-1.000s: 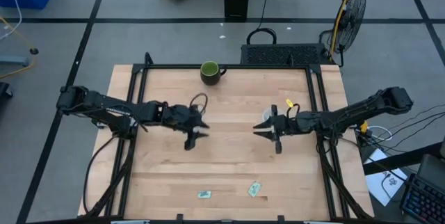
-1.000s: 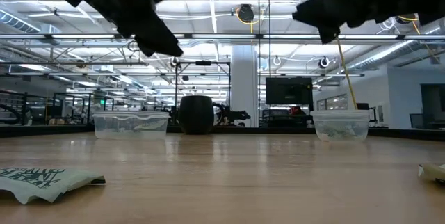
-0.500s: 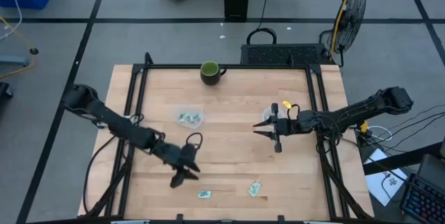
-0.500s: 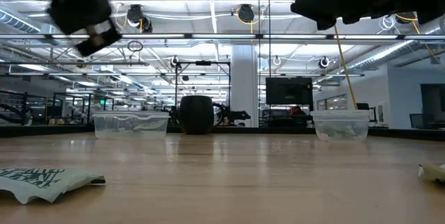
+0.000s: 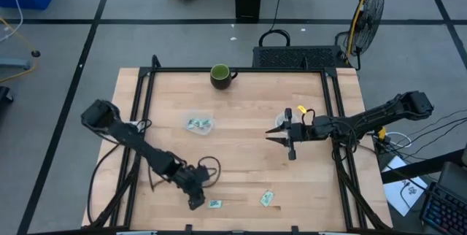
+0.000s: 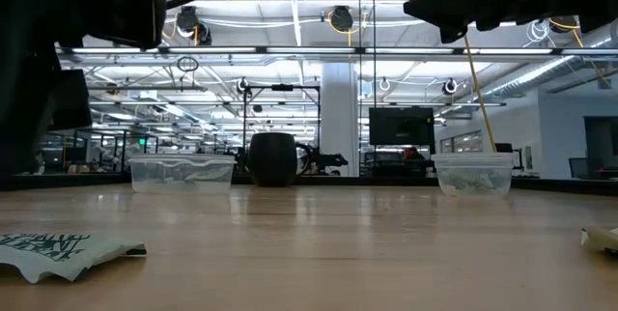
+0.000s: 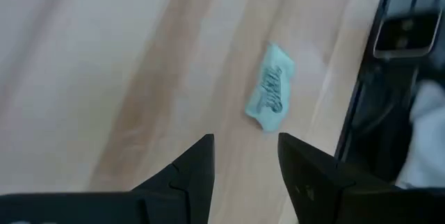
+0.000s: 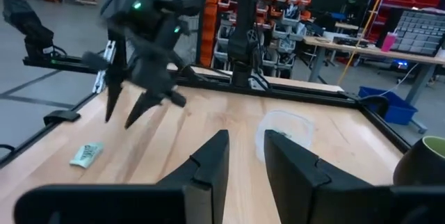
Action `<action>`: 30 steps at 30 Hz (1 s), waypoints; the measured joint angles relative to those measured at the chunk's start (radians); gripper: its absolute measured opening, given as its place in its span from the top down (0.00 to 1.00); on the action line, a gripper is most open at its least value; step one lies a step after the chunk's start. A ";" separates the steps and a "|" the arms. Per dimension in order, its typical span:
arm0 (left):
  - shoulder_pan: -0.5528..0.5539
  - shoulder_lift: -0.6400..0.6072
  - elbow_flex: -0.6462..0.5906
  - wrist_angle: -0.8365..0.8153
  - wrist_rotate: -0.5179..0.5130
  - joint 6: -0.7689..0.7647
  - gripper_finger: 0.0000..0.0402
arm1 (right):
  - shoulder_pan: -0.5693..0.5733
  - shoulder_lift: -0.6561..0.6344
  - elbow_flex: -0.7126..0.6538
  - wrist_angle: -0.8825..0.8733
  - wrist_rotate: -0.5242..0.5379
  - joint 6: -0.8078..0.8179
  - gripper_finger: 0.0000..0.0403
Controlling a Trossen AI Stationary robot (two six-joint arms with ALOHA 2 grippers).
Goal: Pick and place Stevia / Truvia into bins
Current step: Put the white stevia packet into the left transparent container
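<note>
Two pale green Stevia sachets lie flat near the table's near edge: one (image 5: 214,204) and one (image 5: 267,198) to its right. My left gripper (image 5: 197,200) hangs open just left of the first sachet (image 7: 271,88), which lies ahead of its fingertips. My right gripper (image 5: 271,137) hovers open and empty at mid-table, beside the round clear cup (image 5: 281,123). The rounded-square clear tub (image 5: 198,124) holds a few sachets.
A dark green mug (image 5: 221,74) stands at the far edge. A black frame rail (image 5: 343,162) runs round the table. In the low view, a sachet (image 6: 58,251) lies at the near left, and another sachet's edge (image 6: 603,239) shows at the right.
My left gripper has swung from over the square tub toward the table's near edge, sunk lower and rolled about its own axis. It now points down beside the left sachet. The tub it was covering now shows. Its finger gap looks unchanged.
</note>
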 joint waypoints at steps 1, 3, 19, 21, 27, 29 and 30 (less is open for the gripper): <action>0.000 0.028 0.025 -0.003 0.024 0.024 0.59 | 0.000 0.000 0.000 0.000 0.000 0.003 0.79; 0.000 0.075 0.077 -0.030 0.067 0.064 0.59 | 0.000 0.000 0.000 -0.001 0.000 0.001 0.79; 0.033 0.186 0.263 -0.266 0.026 0.245 0.59 | 0.000 0.000 0.000 -0.008 -0.001 -0.003 0.79; 0.030 0.186 0.263 -0.268 0.025 0.294 0.59 | 0.000 0.000 0.000 -0.009 0.000 -0.003 0.79; 0.002 0.187 0.263 -0.262 -0.006 0.413 0.59 | 0.000 0.000 0.000 -0.009 -0.001 -0.003 0.79; -0.012 0.187 0.262 -0.256 -0.029 0.478 0.59 | 0.000 0.000 0.000 -0.009 -0.001 -0.003 0.79; -0.020 0.191 0.262 -0.254 -0.041 0.513 0.59 | 0.000 0.000 0.000 -0.009 -0.001 -0.003 0.79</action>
